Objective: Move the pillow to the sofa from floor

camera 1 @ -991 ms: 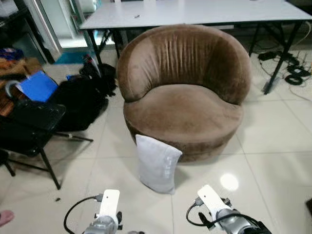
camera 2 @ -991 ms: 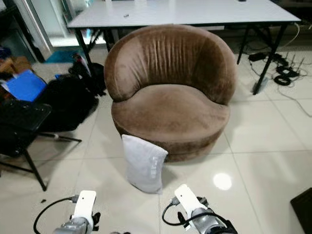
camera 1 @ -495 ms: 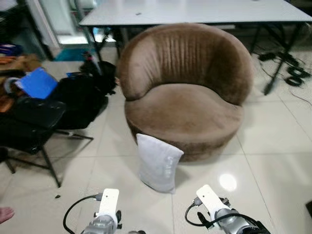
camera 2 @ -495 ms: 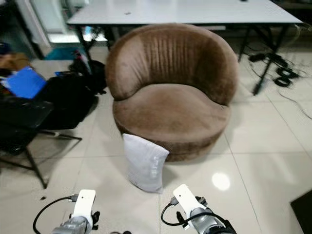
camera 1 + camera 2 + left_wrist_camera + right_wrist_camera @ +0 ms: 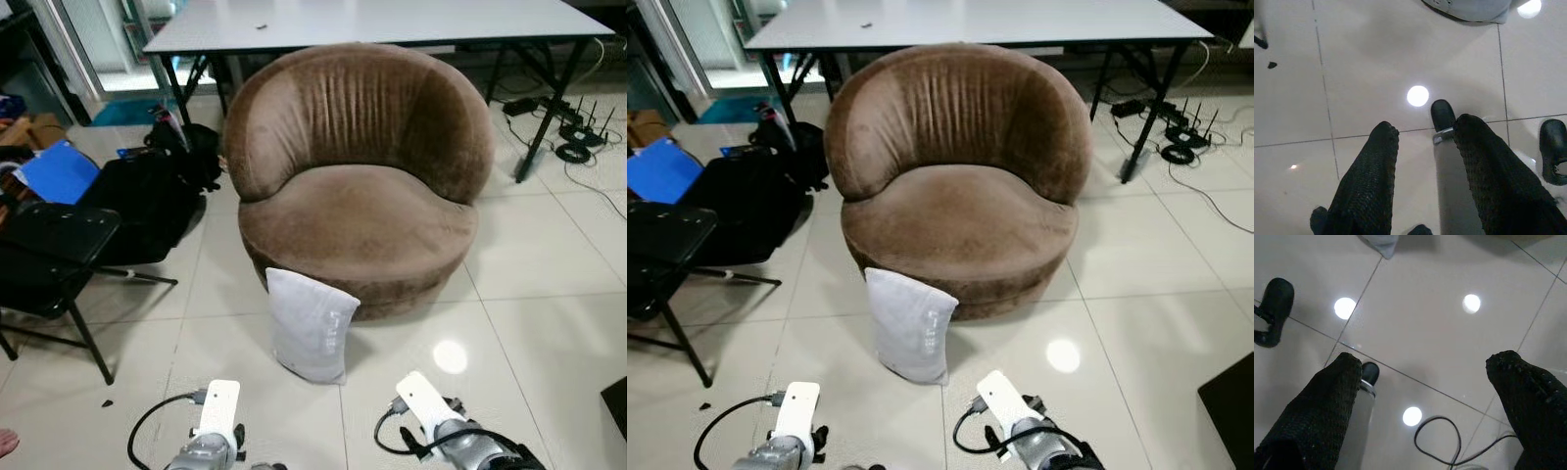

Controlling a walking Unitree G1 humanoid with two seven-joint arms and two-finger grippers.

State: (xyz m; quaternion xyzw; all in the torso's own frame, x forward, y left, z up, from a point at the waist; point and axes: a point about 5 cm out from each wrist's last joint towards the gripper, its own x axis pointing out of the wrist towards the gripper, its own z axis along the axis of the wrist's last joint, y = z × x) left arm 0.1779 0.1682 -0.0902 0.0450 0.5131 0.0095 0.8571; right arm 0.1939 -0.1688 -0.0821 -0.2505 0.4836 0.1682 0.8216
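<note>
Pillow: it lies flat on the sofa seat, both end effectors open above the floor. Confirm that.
Not quite. The pillow stands on the floor tiles, leaning against the front of the brown sofa, as the left eye view shows. The left end effector and right end effector are indeed open above the floor.

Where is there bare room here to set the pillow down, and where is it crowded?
The seat of the brown sofa is bare, bordered by its curved backrest. The tiled floor to the sofa's right is open up to the cables. The pillow leans against the sofa front. Left is crowded: black bags and a black folding chair.
</note>
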